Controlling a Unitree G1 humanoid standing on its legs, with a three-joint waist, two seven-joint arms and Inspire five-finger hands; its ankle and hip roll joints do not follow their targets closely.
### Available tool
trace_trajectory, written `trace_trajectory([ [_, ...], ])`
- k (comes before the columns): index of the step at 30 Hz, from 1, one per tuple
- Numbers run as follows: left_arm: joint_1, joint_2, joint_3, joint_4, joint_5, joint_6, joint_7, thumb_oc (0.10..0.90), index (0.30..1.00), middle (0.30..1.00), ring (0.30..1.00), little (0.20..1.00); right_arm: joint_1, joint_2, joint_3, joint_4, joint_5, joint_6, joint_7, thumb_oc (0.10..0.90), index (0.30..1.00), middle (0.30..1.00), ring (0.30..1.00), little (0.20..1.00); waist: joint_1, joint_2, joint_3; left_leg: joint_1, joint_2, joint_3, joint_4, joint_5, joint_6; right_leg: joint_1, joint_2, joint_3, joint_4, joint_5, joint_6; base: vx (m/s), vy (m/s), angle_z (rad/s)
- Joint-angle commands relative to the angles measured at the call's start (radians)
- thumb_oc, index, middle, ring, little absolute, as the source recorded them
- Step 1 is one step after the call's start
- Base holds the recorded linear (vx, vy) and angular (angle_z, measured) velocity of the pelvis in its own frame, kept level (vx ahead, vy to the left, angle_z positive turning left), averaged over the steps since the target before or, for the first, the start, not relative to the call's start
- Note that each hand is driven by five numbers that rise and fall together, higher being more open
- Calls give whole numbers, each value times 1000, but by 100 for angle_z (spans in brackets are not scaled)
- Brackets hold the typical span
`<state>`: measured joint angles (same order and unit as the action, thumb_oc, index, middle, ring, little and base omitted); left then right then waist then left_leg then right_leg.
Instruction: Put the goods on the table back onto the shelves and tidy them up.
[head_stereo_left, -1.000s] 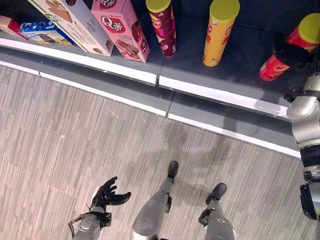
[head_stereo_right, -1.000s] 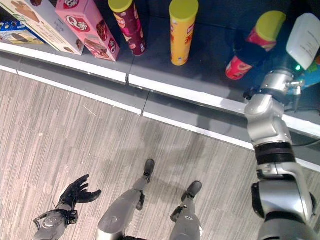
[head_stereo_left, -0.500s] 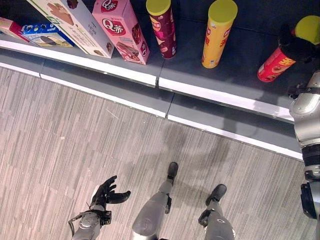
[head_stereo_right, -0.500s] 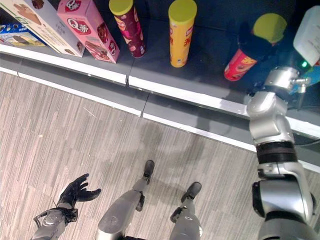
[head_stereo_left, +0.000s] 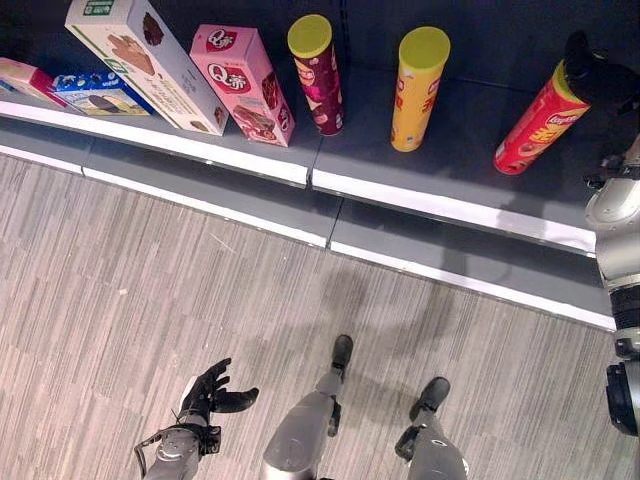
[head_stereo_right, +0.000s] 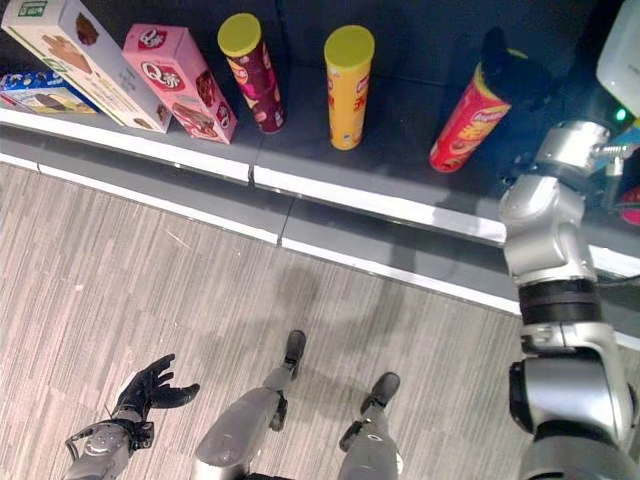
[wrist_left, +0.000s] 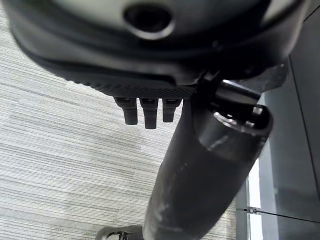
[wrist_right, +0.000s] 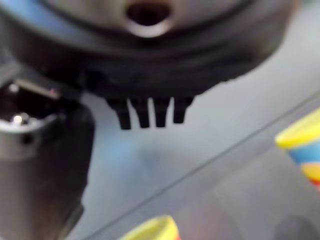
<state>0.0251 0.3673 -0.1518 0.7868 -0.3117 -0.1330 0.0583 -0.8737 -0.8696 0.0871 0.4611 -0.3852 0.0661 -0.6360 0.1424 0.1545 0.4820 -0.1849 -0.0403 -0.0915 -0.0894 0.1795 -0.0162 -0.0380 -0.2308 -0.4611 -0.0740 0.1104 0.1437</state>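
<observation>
Dark grey shelf board (head_stereo_left: 460, 150) carries the goods in a loose row: a white carton (head_stereo_left: 145, 62) and a pink box (head_stereo_left: 243, 68) stand near the white front edge strip (head_stereo_left: 440, 205), with a small blue pack (head_stereo_left: 100, 92) standing near the far left end. A maroon can (head_stereo_left: 317, 72) and a yellow can (head_stereo_left: 418, 87) stand upright just behind the strip, apart from each other, with bare board between and behind them.

Further right, the red can (head_stereo_right: 468, 117) stands upright on the shelf, base down near the front edge, and the right hand (head_stereo_right: 515, 72) is at its top; from the head views the dark hand covers the lid, but the fingers blur together (the wrist view shows short fingertips (wrist_right: 149, 112) over the shelf and a yellow lid below them), so I cannot tell whether they clasp the can or merely rest on it.

Bare board lies between the yellow and red cans.

Low over the striped wooden floor (head_stereo_left: 150, 280), the left hand (head_stereo_left: 205, 393) hangs with fingers loosely spread, holding nothing.
</observation>
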Motion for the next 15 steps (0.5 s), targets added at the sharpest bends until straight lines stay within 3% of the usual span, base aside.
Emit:
trace_trajectory([
  [1, 39, 51, -5, 73, 38, -10, 27, 800, 900, 900, 900, 900, -27, -73, 52, -123, -62, -61, -22, 800, 900, 900, 900, 900, 12, -72, -193, 21, 44, -1, 2, -80, -64, -76, -70, 47, 148, -44, 40, 30, -19, 2],
  [7, 43, 40, 16, 102, 57, 2, 26, 800, 900, 900, 900, 900, 53, -20, 30, -189, -64, -83, 18, 800, 900, 900, 900, 900, 0, -93, -230, 46, 56, 11, 2, -87, -67, -31, -51, 43, 97, -30, 37, 23, -14, -1],
  [14, 63, 7, 62, 144, 90, 26, 24, 800, 900, 900, 900, 900, 291, 115, -68, -398, 25, -163, 114, 800, 900, 900, 900, 900, -32, -137, -280, 81, 79, 47, 2, -104, -73, 13, -24, 57, 46, -20, 33, 51, -26, -9],
  [15, 73, -7, 84, 165, 99, 34, 22, 800, 900, 900, 900, 900, 377, 165, -102, -456, 77, -194, 148, 800, 900, 900, 900, 900, -44, -149, -292, 98, 87, 60, 2, -111, -74, 27, -16, 63, 39, -23, 31, 64, -19, -17],
])
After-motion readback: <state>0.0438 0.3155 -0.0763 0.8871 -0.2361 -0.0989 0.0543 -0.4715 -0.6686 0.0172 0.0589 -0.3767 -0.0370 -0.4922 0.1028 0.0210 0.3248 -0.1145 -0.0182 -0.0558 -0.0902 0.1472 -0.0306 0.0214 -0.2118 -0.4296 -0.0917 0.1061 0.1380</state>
